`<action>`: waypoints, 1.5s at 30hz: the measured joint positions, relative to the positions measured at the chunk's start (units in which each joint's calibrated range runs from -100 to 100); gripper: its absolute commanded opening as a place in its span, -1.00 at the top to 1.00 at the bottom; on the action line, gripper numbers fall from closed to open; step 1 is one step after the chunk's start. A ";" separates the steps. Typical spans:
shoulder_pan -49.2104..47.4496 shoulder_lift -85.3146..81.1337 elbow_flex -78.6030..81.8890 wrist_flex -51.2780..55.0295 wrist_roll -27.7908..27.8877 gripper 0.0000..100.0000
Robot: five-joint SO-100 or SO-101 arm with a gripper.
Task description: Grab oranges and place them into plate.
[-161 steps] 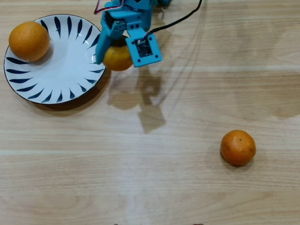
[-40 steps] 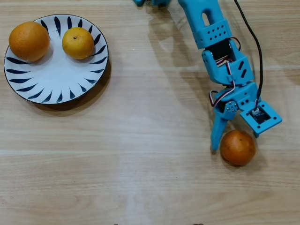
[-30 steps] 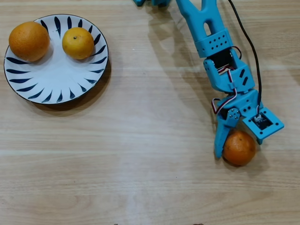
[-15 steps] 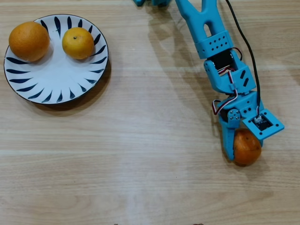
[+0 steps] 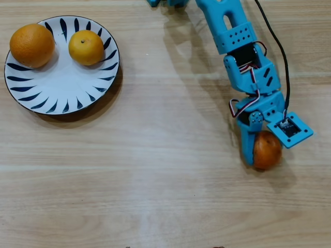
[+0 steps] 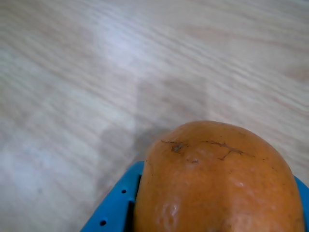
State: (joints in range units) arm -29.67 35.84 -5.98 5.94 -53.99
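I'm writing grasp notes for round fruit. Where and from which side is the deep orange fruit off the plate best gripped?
Across its widest middle, from above, one finger on each side. The deep orange fruit is round with no handle, and bare table surrounds it. The gripper already appears clamped that way; the wrist view shows blue fingers flanking it.

No readable text, labels, brands or numbers anywhere: none on the arm, plate, oranges or wooden table in either view.
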 measured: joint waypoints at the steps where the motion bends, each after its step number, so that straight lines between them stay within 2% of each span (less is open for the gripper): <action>1: 0.25 -2.71 2.74 0.69 0.63 0.53; 5: 3.71 -15.23 15.05 1.21 2.76 0.53; 11: 14.01 -34.53 32.05 4.74 7.36 0.52; 20: 33.01 -55.69 37.36 28.42 15.65 0.52; 26: 46.35 -57.30 37.36 40.83 22.85 0.53; 31: 55.30 -57.38 37.27 42.64 28.22 0.53; 38: 58.84 -49.85 29.75 42.64 33.02 0.53; 45: 59.27 -40.20 21.25 42.64 33.96 0.46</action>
State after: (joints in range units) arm 29.59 -4.36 15.27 48.58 -20.03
